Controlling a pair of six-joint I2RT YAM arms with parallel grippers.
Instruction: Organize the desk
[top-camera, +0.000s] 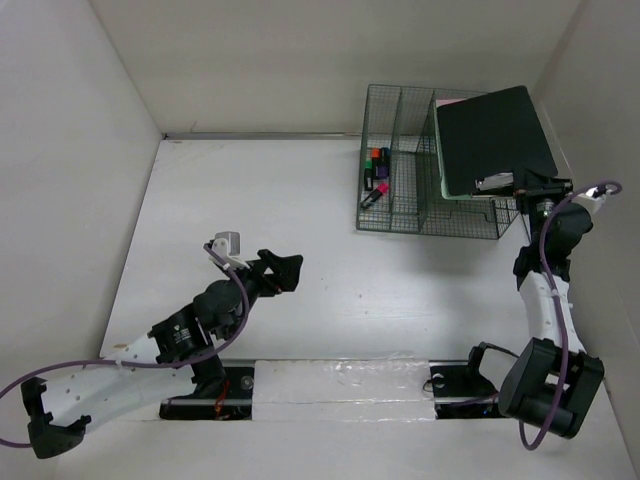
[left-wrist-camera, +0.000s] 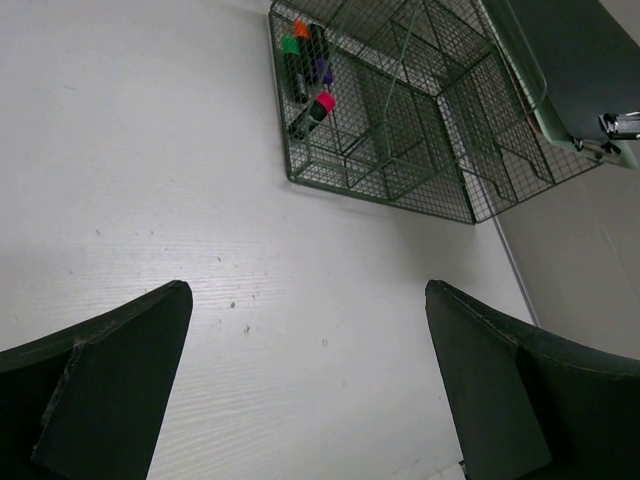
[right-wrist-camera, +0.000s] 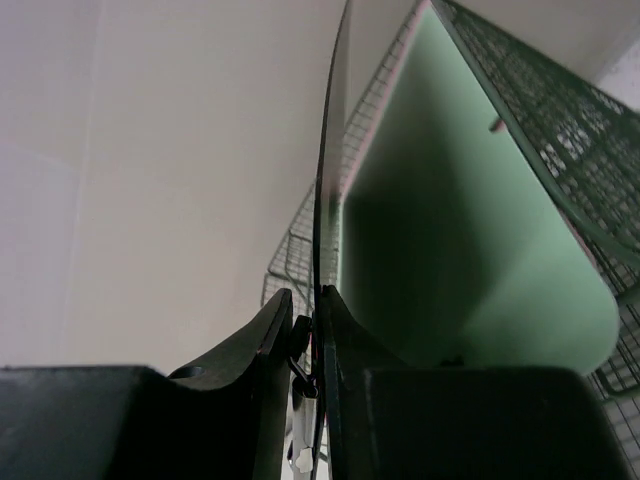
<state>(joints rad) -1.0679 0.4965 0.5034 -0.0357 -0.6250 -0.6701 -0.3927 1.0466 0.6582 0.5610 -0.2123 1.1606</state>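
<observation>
The white desk (top-camera: 290, 200) lies under both arms. My right gripper (top-camera: 522, 185) is shut on the clip end of a black clipboard (top-camera: 495, 135), which it holds over the right part of the green wire rack (top-camera: 400, 205). In the right wrist view my gripper (right-wrist-camera: 308, 310) pinches the clipboard's thin edge (right-wrist-camera: 330, 150) beside a pale green folder (right-wrist-camera: 450, 200). My left gripper (top-camera: 285, 272) is open and empty above the bare desk (left-wrist-camera: 150, 150), well short of the rack; its wrist view shows it (left-wrist-camera: 305, 380) the same way.
Several coloured markers (top-camera: 376, 170) lie in the rack's left compartment, also in the left wrist view (left-wrist-camera: 308, 75). White walls border the desk on the left, back and right. The rack (left-wrist-camera: 400, 150) stands at the far right corner.
</observation>
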